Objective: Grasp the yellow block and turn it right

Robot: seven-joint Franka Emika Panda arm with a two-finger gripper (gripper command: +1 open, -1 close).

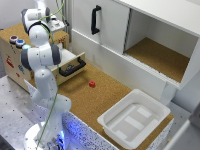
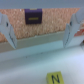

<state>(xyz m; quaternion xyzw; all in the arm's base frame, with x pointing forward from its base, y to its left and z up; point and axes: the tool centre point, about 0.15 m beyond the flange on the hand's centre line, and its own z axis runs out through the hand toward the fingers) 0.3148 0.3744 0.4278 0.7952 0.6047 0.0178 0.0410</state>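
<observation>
The white robot arm (image 1: 42, 65) stands over the brown cork-covered worktop (image 1: 100, 97), near the white plastic tray (image 1: 134, 118) and a small red cube (image 1: 92, 84). In the wrist view the gripper (image 2: 42, 30) is wide open and empty. The small yellow block with a letter N (image 2: 54, 78) lies lower, apart from the fingers. It seems light, stiff and perhaps smooth; I would grasp its two opposite flat sides.

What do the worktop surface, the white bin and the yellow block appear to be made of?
The worktop surface looks like cork: speckled brown, matte and grainy. The white bin seems to be moulded plastic, smooth with rounded corners and a slight sheen. The yellow block has flat matte faces and a printed N; whether it is wood or plastic is unclear, as the wrist view is blurred.
</observation>
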